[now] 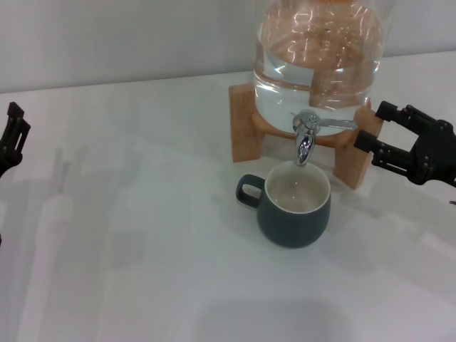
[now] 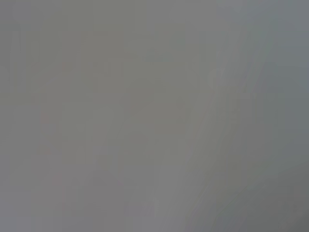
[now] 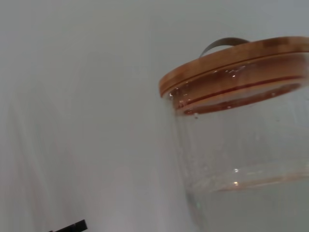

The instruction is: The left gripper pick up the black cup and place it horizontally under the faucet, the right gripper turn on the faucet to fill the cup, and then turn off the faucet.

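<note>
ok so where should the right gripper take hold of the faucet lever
At the free end of the thin flat lever on the faucet, coming from the robot's right. It juts sideways toward the right gripper, whose open fingers already face it.

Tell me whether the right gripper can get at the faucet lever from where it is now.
Probably yes. The right gripper is open beside the faucet, level with its lever, with nothing between them. The black cup sits lower, under the spout, out of the way.
</note>
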Available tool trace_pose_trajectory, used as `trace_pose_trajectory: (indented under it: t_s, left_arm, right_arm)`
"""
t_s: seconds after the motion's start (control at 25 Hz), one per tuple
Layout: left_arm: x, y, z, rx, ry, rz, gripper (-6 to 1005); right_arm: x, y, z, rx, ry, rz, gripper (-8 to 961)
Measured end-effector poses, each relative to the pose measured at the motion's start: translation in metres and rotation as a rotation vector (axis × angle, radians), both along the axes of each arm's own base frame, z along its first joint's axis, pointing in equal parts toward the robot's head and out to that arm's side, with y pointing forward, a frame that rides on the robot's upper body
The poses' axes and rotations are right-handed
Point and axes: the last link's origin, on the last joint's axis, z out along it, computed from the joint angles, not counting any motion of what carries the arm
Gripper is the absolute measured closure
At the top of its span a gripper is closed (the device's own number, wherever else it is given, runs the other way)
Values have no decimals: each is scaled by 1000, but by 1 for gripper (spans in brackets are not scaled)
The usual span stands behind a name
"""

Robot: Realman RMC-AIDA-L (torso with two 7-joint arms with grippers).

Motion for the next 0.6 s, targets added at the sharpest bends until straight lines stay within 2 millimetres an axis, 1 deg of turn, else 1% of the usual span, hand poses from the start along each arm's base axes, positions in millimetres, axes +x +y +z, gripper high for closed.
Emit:
trace_pose_trajectory:
  t_s: [0.36,0.6]
  left_arm:
    - [0,0,-1,-2,-1,0,202]
    - [0,0,-1,-3,-1,1,202]
  right_arm:
    - [-9,-2,-10,-36,4,43,115]
    - [-9,0,-12,-41,-3,41,115]
